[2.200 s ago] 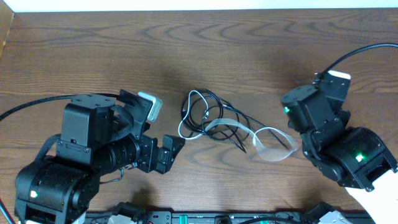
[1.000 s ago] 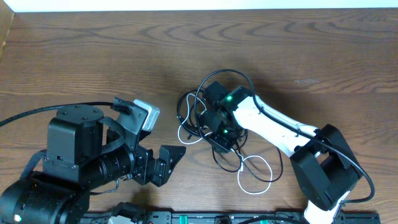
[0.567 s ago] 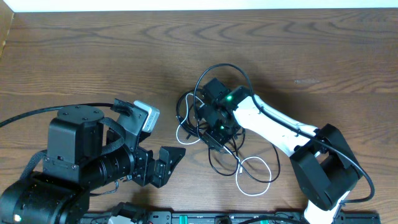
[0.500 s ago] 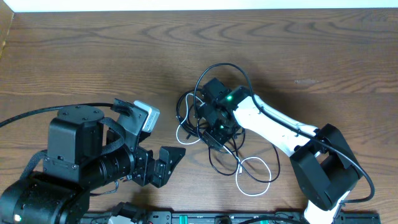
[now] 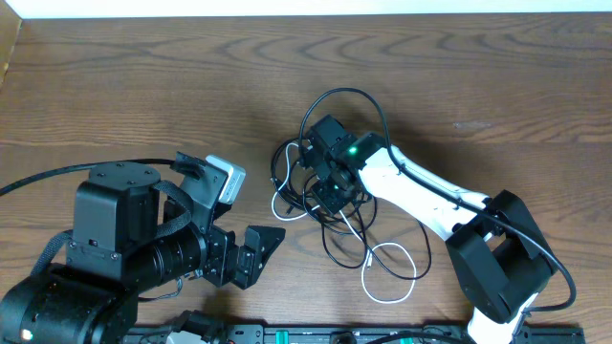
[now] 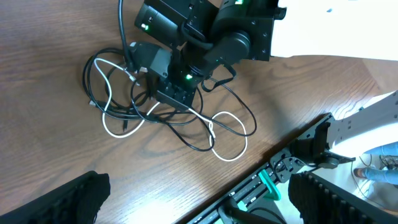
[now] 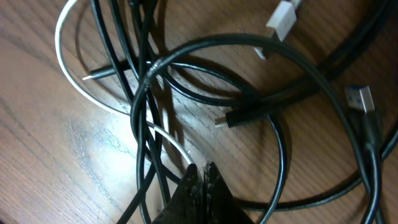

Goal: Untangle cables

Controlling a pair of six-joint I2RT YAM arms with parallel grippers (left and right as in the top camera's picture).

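The black cable (image 5: pixel 340 93) and the white cable (image 5: pixel 280 208) lie tangled in loose loops at the table's middle. My right gripper (image 5: pixel 323 197) is down in the tangle. In the right wrist view its fingers (image 7: pixel 200 176) are shut, and a strand of the white cable (image 7: pixel 168 142) runs into the tips while black loops (image 7: pixel 281 140) lie around them. My left gripper (image 5: pixel 260 248) hangs open and empty to the lower left of the tangle. The left wrist view shows both cables (image 6: pixel 227 160) and the right gripper (image 6: pixel 177 93) from the side.
The left arm's body (image 5: pixel 115 239) fills the front left. The right arm (image 5: pixel 430 205) reaches in diagonally from the front right. A rail with green parts (image 6: pixel 267 186) runs along the table's front edge. A thick black wire (image 5: pixel 38 172) leaves the left arm.
The right arm came from the right side to the tangle and closed there. In the last second it has moved only slightly. The left arm stays put.
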